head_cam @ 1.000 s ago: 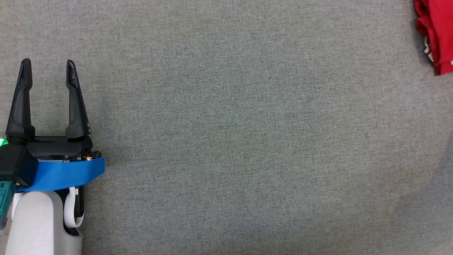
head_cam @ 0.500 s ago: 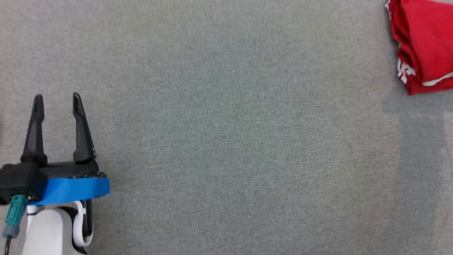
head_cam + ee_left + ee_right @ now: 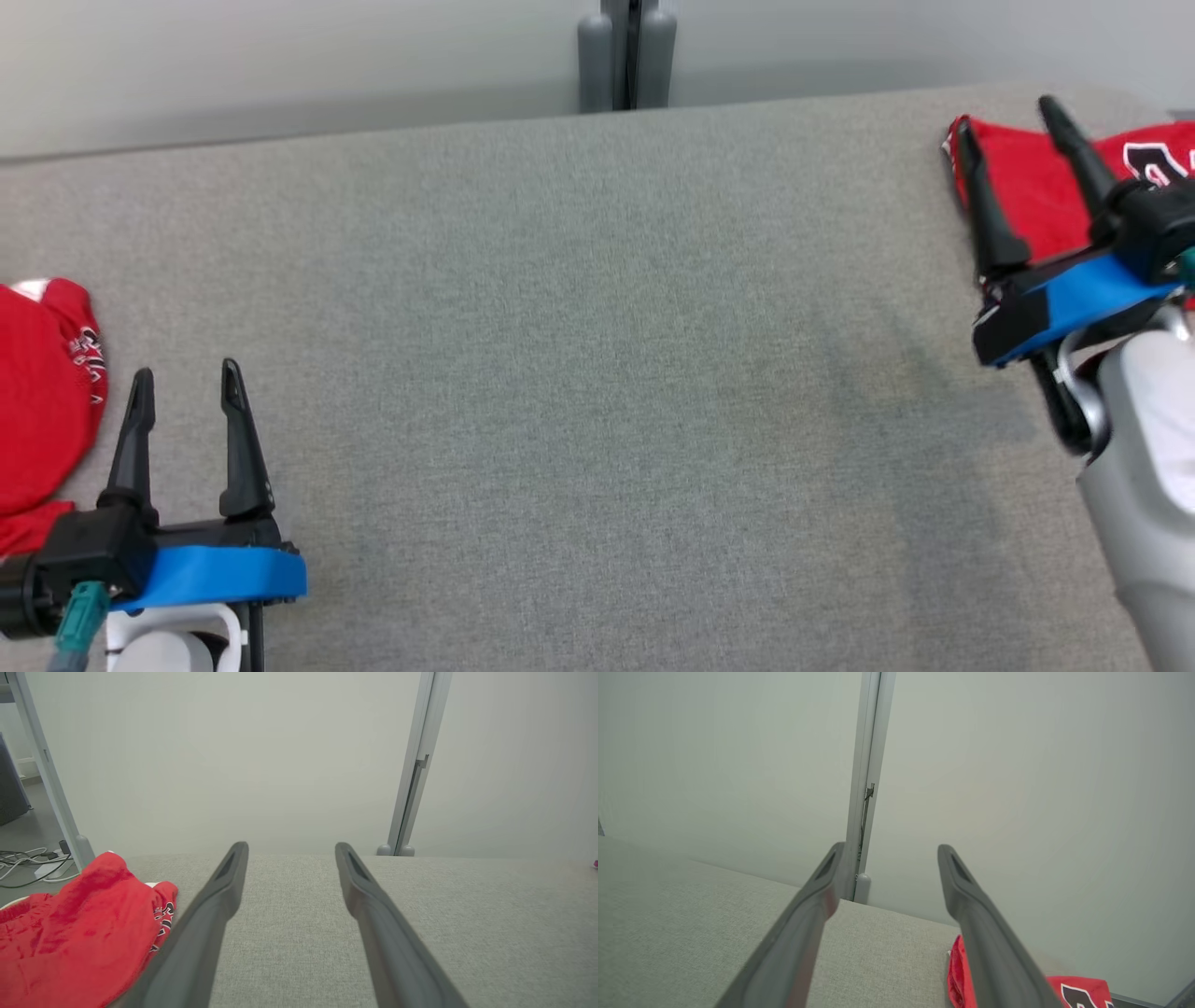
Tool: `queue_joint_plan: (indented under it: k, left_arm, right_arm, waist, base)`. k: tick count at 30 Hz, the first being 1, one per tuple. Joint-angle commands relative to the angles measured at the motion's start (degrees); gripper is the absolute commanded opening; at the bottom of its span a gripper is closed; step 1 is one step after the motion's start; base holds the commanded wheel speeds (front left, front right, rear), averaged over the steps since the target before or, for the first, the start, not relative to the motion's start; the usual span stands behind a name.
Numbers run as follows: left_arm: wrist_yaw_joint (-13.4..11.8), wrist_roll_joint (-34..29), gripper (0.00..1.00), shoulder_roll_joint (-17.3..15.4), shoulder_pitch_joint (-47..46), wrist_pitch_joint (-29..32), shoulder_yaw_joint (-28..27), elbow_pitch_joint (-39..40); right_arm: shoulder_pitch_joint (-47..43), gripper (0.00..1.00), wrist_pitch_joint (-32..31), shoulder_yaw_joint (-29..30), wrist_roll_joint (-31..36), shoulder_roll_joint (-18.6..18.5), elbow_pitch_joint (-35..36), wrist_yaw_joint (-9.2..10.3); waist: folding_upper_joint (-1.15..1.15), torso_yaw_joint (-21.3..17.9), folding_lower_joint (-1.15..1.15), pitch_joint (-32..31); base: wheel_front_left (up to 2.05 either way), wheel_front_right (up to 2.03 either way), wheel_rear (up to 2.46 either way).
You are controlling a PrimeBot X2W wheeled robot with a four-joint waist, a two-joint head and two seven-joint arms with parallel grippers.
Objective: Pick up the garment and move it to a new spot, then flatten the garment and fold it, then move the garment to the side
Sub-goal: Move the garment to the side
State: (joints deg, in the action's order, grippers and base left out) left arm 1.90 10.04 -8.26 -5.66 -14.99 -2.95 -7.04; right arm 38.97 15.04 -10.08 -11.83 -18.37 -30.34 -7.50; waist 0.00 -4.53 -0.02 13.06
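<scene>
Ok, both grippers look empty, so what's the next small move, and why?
Probably shift the left gripper leftward onto the crumpled red garment beside it. Its jaws stand open and empty, that garment lies bunched up, and the right gripper is open, holding nothing, by the other red garment on the right.

Even, bright light; soft shadow on the table; slight blur
</scene>
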Motion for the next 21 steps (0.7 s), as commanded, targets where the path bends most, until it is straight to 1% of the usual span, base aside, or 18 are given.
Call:
queue_joint_plan:
  k: [1, 5, 9, 15, 21]
  left_arm:
    - [-0.03, 0.19, 1.0, 0.19, 0.46, -0.24, -0.02, -0.11]
    - [0.16, 0.1, 1.0, 0.88, 1.63, -0.25, 0.59, -1.21]
    - [0.62, 0.27, 1.0, 1.79, 2.45, -0.26, 1.22, -2.34]
    - [1.04, 0.33, 1.0, 2.58, 3.52, -0.26, 1.9, -3.43]
    - [1.34, 0.35, 1.0, 3.2, 4.07, -0.26, 2.03, -4.02]
  right_arm:
    - [-1.22, 1.0, 0.17, -0.35, -0.31, 0.25, 0.44, 0.01]
    - [-4.68, 1.0, 0.17, -1.51, -1.66, 1.6, 1.25, 0.01]
    - [-9.16, 1.0, 0.17, -0.81, -2.7, 2.56, 2.51, 0.01]
    - [-16.73, 1.0, 0.17, 3.25, -2.96, 3.82, 5.4, 0.01]
    - [-24.25, 1.0, 0.17, 7.6, -1.68, 6.37, 10.04, 0.01]
  waist:
    - [0.0, -0.42, 0.02, -0.9]
    - [0.0, 0.18, 0.02, -3.35]
    - [0.0, 0.82, 0.02, -5.56]
    - [0.0, 1.3, 0.02, -7.74]
    - [0.0, 1.56, 0.02, -8.91]
  base:
    - [0.0, 0.0, 0.0]
    - [0.0, 0.0, 0.0]
    - [0.0, 0.0, 0.0]
    - [0.0, 0.0, 0.0]
    - [0.0, 0.0, 0.0]
